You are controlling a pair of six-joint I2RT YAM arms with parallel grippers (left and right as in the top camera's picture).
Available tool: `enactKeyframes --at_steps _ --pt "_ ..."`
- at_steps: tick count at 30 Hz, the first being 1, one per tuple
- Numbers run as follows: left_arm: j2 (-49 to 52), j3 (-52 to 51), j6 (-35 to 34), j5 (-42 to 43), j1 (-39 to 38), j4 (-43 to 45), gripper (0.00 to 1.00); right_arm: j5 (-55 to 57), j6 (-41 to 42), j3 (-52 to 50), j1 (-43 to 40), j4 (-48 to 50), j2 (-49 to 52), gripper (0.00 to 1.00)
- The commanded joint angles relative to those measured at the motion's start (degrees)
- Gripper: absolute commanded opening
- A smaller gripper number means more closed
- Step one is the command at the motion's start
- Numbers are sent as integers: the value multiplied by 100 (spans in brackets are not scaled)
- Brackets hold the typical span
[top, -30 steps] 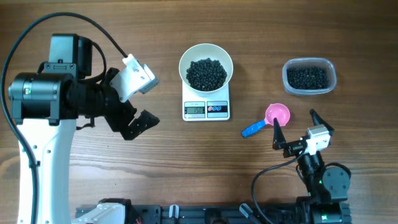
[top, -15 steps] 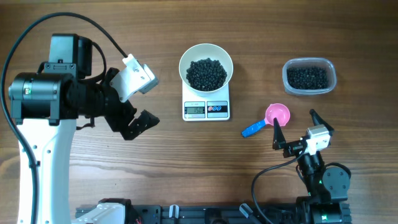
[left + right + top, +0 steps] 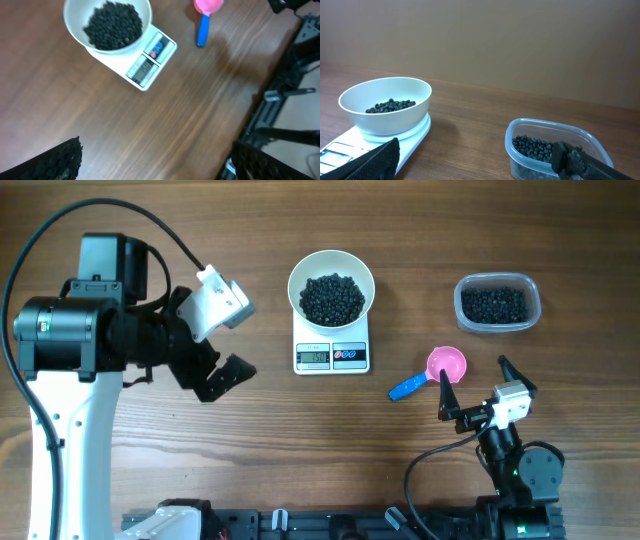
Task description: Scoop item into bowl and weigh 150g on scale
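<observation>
Black left hand (image 3: 243,338), right hand (image 3: 473,370): agape, empty

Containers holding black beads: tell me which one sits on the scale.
The round white bowl, resting on the white digital scale. The other, a clear plastic tub, stands directly on the wooden table, apart from the scale.

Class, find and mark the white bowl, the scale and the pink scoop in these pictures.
white bowl (image 3: 331,260): overhead view, bare inner wall near the far rim.
scale (image 3: 331,357): overhead view, front panel beside the display.
pink scoop (image 3: 445,364): overhead view, inside its round cup.
</observation>
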Motion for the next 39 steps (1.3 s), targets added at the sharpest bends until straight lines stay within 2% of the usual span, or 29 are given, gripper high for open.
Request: enactKeyframes --at_steps 1,6,10,15,21,28,39 --pt "-380 -9 -581 -111 37 341 100 103 -17 -17 35 17 -70 100" --pt "-1241 -933 -2057 -417 37 1526 100 103 -17 -17 35 17 -70 100" --pt "-2288 -2227 -3093 -595 37 2756 100 103 -17 -17 35 17 -70 100" --pt "-3707 -3862 -4680 -1198 39 4240 100 103 -17 -17 35 17 -70 100" --pt "-5160 -5377 -5978 -2070 39 5213 100 103 -17 -17 35 17 -70 100" --pt "-6494 -6111 -6059 -2218 111 4935 100 103 -17 -17 35 17 -70 100" --pt "-7394 -6583 -6229 -2505 251 5010 100 103 -17 -17 35 17 -70 100"
